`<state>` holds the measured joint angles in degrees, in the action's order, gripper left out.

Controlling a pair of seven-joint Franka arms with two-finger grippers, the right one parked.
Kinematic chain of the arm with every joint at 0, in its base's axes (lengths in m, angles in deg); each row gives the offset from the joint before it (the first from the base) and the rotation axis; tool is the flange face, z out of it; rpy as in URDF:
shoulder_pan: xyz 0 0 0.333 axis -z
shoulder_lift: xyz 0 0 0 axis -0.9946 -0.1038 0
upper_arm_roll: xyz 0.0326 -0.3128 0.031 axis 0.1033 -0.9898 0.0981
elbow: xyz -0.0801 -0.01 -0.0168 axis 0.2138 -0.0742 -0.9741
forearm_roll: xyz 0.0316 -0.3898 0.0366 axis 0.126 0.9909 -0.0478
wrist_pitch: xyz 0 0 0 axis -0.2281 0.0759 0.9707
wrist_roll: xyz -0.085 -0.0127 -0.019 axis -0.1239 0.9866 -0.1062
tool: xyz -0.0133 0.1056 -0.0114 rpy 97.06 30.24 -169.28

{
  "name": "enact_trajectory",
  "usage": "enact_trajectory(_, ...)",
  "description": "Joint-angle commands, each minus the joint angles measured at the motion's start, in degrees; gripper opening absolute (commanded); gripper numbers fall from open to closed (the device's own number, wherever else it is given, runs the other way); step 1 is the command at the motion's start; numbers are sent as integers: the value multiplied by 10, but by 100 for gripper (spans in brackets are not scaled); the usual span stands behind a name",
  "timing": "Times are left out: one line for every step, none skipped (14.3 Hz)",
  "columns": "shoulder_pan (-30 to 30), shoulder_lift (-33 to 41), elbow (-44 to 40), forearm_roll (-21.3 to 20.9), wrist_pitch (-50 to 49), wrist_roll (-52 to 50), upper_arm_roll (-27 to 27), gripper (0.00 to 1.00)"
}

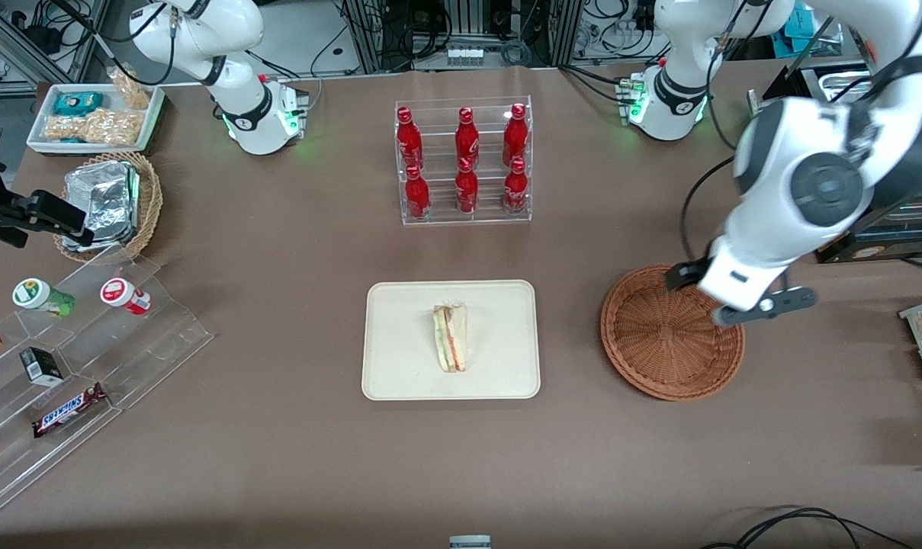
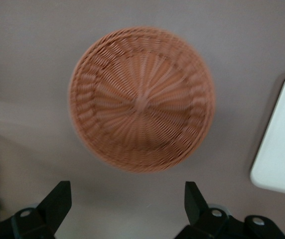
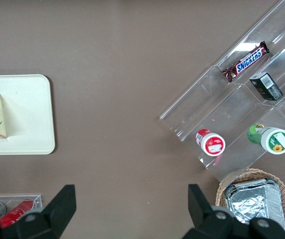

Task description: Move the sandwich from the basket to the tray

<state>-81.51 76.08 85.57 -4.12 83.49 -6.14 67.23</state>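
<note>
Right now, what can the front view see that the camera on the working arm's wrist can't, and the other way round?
The front view, but not the left wrist view, shows the sandwich lying on the tray, the rack of red bottles, the snack display, and the foil packs in a tan basket.

Both show, but the left wrist view more closely, the gripper with its fingers spread open, nothing between them, above the basket.

Both show the empty reddish-brown basket and part of the tray.
</note>
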Motion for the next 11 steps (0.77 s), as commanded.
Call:
enact_trajectory(-28,49,20,12,-29,62,-6,100)
enact_trajectory(-35,56,20,12,-32,72,-6,100)
enact_trajectory(-45,62,19,14,-34,88,-5,100)
enact_trajectory(-52,68,16,21,-34,109,-3,100)
enact_trajectory(-52,78,16,30,-33,130,2,100)
enact_trajectory(-52,83,13,31,-31,155,13,100)
enact_trajectory(-51,91,6,32,-32,181,31,100)
enact_trajectory(-51,95,-2,32,-33,208,43,100)
enact_trajectory(-50,101,-5,32,-33,229,51,100)
enact_trajectory(-45,105,-10,32,-32,233,65,100)
enact_trajectory(-35,105,-19,32,-30,233,80,100)
